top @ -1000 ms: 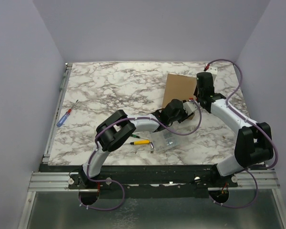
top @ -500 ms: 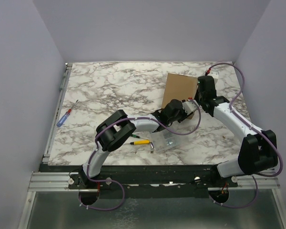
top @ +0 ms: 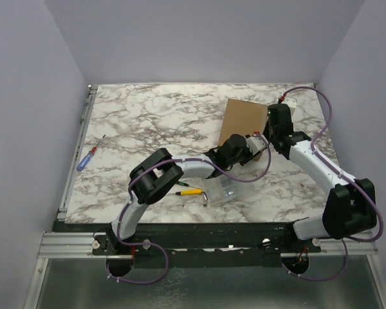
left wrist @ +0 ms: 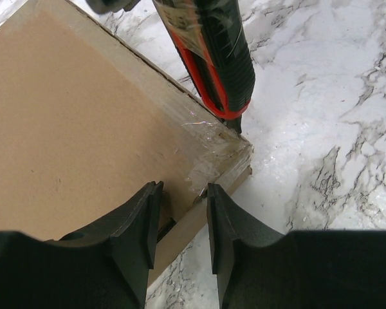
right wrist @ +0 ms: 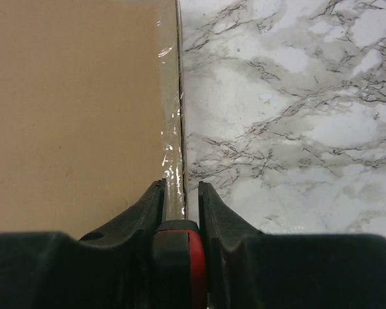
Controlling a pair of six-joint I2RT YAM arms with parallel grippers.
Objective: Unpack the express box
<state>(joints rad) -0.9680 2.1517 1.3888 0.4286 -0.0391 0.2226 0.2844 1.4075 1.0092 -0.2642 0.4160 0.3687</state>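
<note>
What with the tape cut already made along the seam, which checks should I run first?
1. Cutter held in right gripper: ok.
2. Cutter tip at the box corner, by the taped seam: ok; blade contact: cannot tell.
3. Left gripper straddles the box's corner edge; clamped: cannot tell.
4. Tape along the seam slit, lid shut: ok.
5. Table beside the seam bare in the right wrist view: ok.
6. Case apart from the box: ok.
</note>
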